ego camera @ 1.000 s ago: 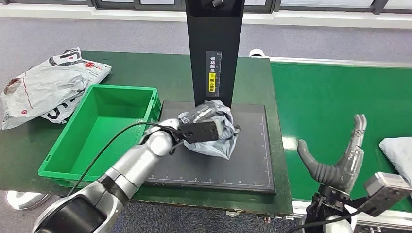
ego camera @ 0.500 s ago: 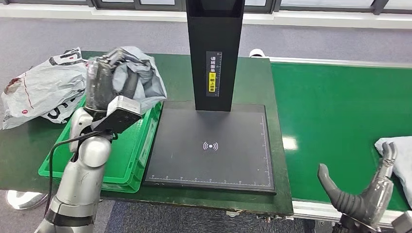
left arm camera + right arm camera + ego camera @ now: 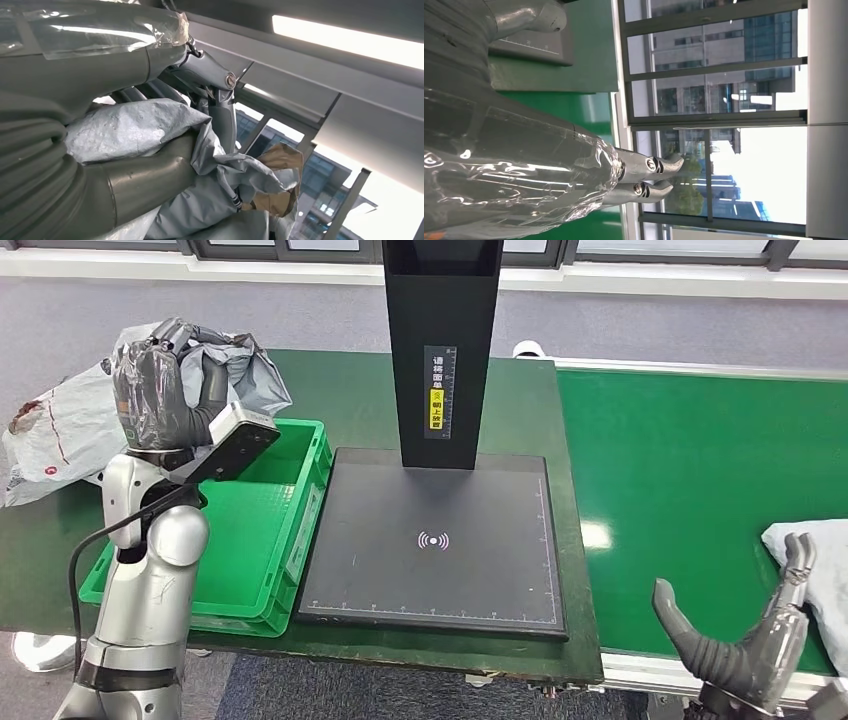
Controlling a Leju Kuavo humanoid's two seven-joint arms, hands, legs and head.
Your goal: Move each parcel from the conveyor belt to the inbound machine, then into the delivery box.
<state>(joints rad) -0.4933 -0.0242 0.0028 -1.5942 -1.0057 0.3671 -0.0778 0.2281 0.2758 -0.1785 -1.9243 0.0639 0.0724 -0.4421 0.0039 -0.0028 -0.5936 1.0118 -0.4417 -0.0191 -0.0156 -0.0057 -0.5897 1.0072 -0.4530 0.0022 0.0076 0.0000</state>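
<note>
**Grey parcel aloft by the green box, another waiting on the belt**

The crumpled grey parcel (image 3: 235,365) is gripped in the left hand (image 3: 160,395), raised above the far left corner of the green delivery box (image 3: 290,530). The box is an open plastic crate. Touching the box's right side, the inbound machine (image 3: 440,540) shows a bare black plate. Well right of the box, a pale parcel (image 3: 815,565) lies on the conveyor belt (image 3: 690,460).
</note>
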